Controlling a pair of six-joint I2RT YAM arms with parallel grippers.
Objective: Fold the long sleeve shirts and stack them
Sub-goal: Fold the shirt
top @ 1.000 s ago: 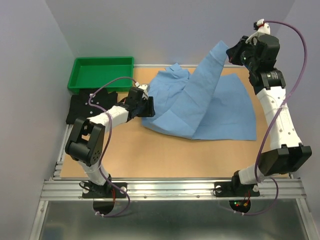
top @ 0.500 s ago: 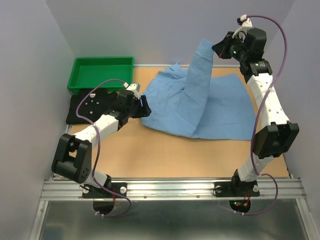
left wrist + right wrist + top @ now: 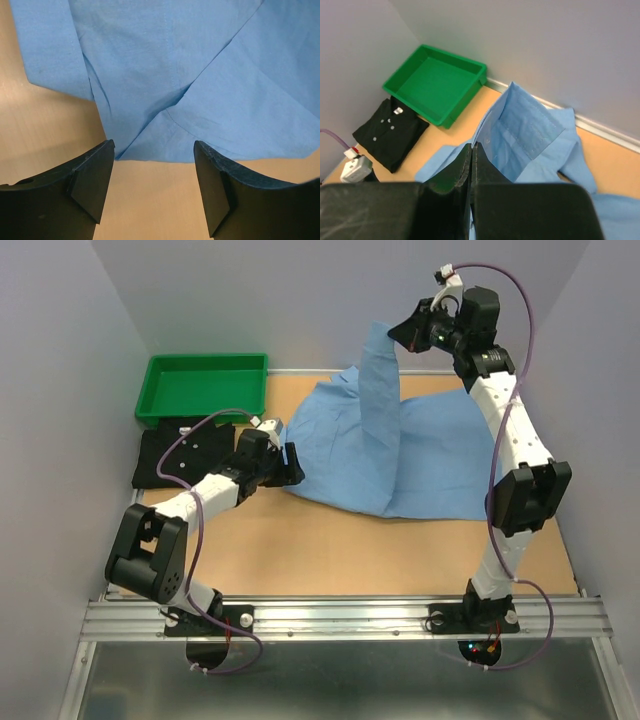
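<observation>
- Light blue shirt (image 3: pixel 440 455) lies spread over the far-right half of the desk (image 3: pixel 330 550), rumpled, w/ layers overlapping; its near-left edge reaches toward the desk's middle.
- One strip of that shirt, prob. a sleeve, is pulled up off the desk and hangs as a tall band from the far centre, above the rest of the cloth.
- Right end effector (image 3: pixel 400 335) is up high by the back wall, pinched tight on the top of that raised strip. In the right wrist view the two fingers meet w/ almost no gap and the blue cloth comes out just beyond them.
- Left end effector (image 3: pixel 290 462) is low over the desk at the shirt's left edge, spread wide w/ nothing between the fingers (image 3: pixel 95 175). The shirt's hem lies just past the tips; can't tell if it touches.
- Black shirt (image 3: pixel 185 455) is folded flat at the left edge, white buttons up, just near of the green tray (image 3: pixel 205 360).
- The tray is in the far-left corner.
</observation>
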